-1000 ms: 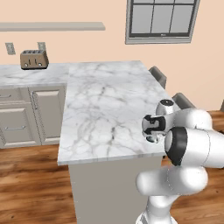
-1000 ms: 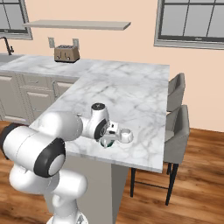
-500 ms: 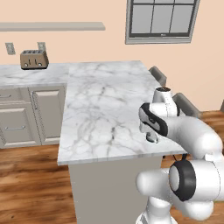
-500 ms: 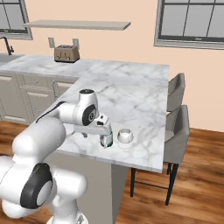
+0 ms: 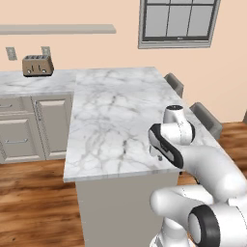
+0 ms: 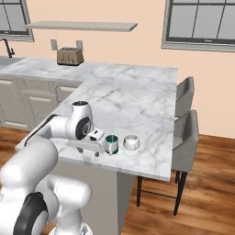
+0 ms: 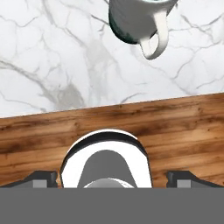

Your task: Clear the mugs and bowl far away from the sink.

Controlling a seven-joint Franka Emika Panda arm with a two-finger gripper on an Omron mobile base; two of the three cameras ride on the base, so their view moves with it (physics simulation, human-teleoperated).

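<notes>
A mug and a bowl stand side by side near the front edge of the marble island: a dark green mug and a white bowl to its right. My gripper hangs just left of the green mug, apart from it, over the counter's edge. In the hand view the green mug with its white handle sits at the top. There my gripper is open, with the fingertips far apart and nothing between them. The sink's basin is out of view.
A black faucet shows at the far left. A toaster stands on the back counter under a wall shelf. Two grey chairs stand at the island's right side. Wooden floor lies below the counter edge.
The arm has swung and reshaped, and the hand has drawn back a little from the green mug. The mug and the bowl have stayed where they were.
</notes>
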